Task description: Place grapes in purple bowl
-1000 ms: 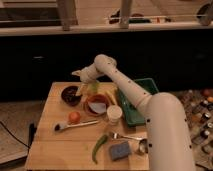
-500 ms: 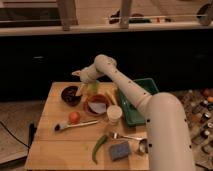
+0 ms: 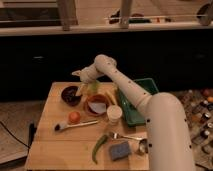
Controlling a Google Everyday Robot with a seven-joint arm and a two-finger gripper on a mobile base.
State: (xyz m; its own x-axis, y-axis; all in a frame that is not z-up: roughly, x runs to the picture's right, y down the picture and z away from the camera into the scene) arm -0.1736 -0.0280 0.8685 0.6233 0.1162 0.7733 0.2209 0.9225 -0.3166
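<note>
The purple bowl [image 3: 70, 95] is small, dark maroon and dark inside, and stands at the far left of the wooden table [image 3: 50, 150]. My gripper [image 3: 81, 86] hangs at the end of the white arm [image 3: 125, 85], just above the bowl's right rim. I cannot make out the grapes. A pale yellow-green thing [image 3: 93, 87] shows right beside the gripper, and I cannot tell what it is or whether it is held.
A red-orange bowl with a white inside [image 3: 96, 104] stands right of the purple bowl. A white cup [image 3: 114, 114], an orange fruit [image 3: 74, 116], a brush [image 3: 75, 125], a green pepper [image 3: 98, 147], a blue sponge [image 3: 119, 150] and a green tray [image 3: 142, 90] are also on the table.
</note>
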